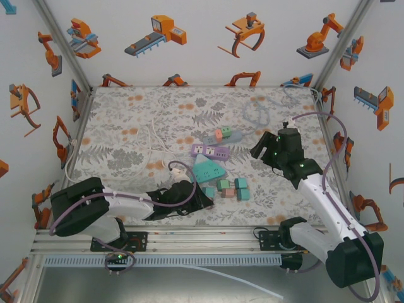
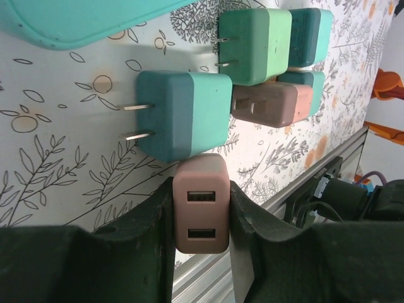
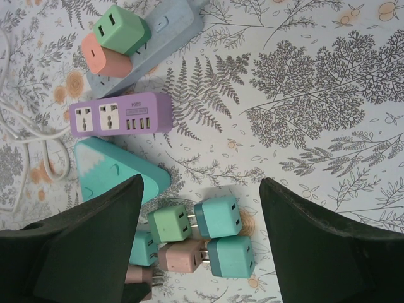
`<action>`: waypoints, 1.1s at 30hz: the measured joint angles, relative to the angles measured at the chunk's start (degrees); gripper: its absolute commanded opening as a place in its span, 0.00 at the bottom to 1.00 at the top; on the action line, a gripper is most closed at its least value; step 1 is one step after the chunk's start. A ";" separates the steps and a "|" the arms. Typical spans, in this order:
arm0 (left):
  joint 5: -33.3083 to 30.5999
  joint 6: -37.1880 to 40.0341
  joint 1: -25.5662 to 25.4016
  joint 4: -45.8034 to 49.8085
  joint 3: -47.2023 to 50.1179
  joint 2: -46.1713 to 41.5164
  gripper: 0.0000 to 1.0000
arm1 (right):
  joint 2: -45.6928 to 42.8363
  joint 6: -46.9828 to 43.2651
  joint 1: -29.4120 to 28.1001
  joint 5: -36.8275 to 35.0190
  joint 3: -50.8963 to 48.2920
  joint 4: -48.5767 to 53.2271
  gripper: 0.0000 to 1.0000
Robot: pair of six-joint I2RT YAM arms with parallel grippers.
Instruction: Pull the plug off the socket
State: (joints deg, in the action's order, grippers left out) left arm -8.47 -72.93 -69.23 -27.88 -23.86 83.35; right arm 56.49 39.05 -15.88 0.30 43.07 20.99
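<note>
The pink plug sat pinched in the left pincer, likely for dropping beside the loose plugs. The right pincer hung wide.

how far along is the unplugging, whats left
Done: several loose plugs lie by the teal strip, and the purple strip is bare. In hand: the left gripper is shut on a pink plug, clear of any strip. Left: a green plug and an orange plug sit in the blue strip; the right gripper hangs open above the table.
</note>
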 measured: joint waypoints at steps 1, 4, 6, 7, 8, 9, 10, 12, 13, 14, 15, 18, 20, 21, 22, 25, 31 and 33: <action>0.04 -0.04 0.00 -0.13 0.00 -0.02 0.45 | 0.00 0.00 0.00 -0.02 0.00 0.22 0.69; 0.13 -0.20 0.00 0.07 0.00 -0.20 0.49 | -0.02 0.00 0.00 -0.22 0.00 0.70 0.69; 0.09 -0.20 0.00 0.48 0.00 -0.70 0.50 | -0.02 0.00 0.00 -0.37 0.00 0.79 0.69; 0.04 -0.22 0.00 0.79 0.00 -1.07 0.50 | -0.04 0.00 0.00 -0.42 0.00 0.83 0.69; -0.09 -0.20 0.00 1.20 0.00 -1.51 0.51 | -0.04 0.00 0.00 -0.44 0.00 0.87 0.69; -0.15 -0.20 0.02 1.68 0.00 -1.95 0.52 | -0.04 0.00 0.00 -0.44 0.00 0.98 0.70; -0.31 -0.20 0.00 2.29 0.00 -2.51 0.54 | -0.04 0.00 0.00 -0.44 0.00 1.11 0.70; -0.68 -0.07 0.00 3.87 -0.02 -3.96 0.59 | -0.04 0.00 0.00 -0.50 0.00 1.27 0.70; -1.03 0.15 0.00 5.33 -0.07 -5.16 0.60 | -0.04 0.00 0.00 -0.61 0.02 1.31 0.70; -1.46 0.35 0.00 6.91 -0.17 -6.45 0.61 | -0.04 0.00 0.00 -0.72 0.11 1.49 0.70; -2.05 0.74 0.00 8.72 -0.44 -7.76 0.61 | -0.04 -0.02 0.00 -0.85 0.17 1.68 0.70; -4.35 2.56 0.00 15.28 -2.12 -12.74 0.63 | -0.04 -0.04 0.00 -1.20 0.79 2.25 0.70; -5.99 4.35 0.24 19.12 -3.80 -16.06 0.63 | -0.04 -0.09 0.00 -1.31 1.44 2.45 0.70; -6.69 5.49 0.52 20.94 -4.70 -17.77 0.63 | 0.00 -0.31 0.00 -1.42 1.86 2.58 0.70; -7.28 6.78 1.03 22.67 -5.64 -19.37 0.63 | 0.11 -0.74 0.00 -1.49 2.40 2.62 0.70; -8.92 11.72 3.32 27.78 -8.96 -22.75 0.62 | 1.66 -2.80 0.00 -1.66 4.72 2.73 0.70; -8.04 25.35 12.55 34.47 -19.30 -21.92 0.60 | 8.41 -8.31 -0.02 -1.20 13.09 1.40 0.69; -5.49 29.38 17.25 35.10 -23.28 -18.80 0.57 | 11.13 -9.42 -0.02 -0.79 16.35 1.11 0.68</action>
State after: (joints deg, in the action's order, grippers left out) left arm -13.96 -43.55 -51.99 7.22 -47.13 64.55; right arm 67.61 29.63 -15.90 -0.49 59.42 22.11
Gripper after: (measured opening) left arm 0.596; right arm 0.692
